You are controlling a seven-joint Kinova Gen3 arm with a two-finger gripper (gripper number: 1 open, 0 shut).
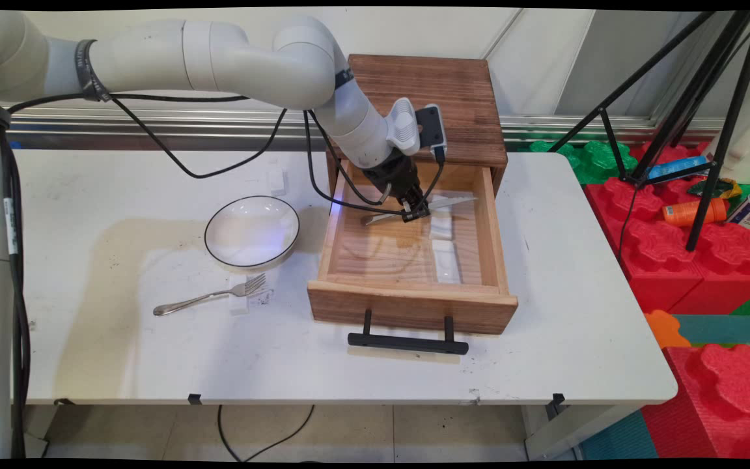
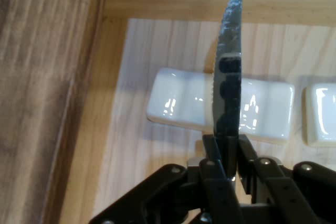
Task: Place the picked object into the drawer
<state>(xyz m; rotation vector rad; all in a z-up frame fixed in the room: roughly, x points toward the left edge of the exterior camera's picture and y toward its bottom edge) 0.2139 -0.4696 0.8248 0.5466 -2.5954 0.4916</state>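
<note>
- The gripper (image 1: pixel 416 210) sits inside the open drawer (image 1: pixel 407 299), in the middle of the frame toward its rear, with the jaws closed on a knife (image 1: pixel 443 204).
- The knife's long axis runs left to right across the drawer in the main view: handle toward the left, blade pointing right, roughly level.
- In the hand view the blade (image 2: pixel 229 61) rises straight up from between the jaws, its tip past a white rest (image 2: pixel 184 103) lying crosswise beneath it; a second white rest (image 2: pixel 321 114) shows at the right edge.
- I cannot tell whether the blade touches the rest or hangs just above it.
- The arm reaches in from the upper left, bending steeply down into the drawer.
- On the bench (image 1: pixel 577 293) left of the drawer lie a bowl (image 1: pixel 252 232) and a fork (image 1: pixel 209 296).
</note>
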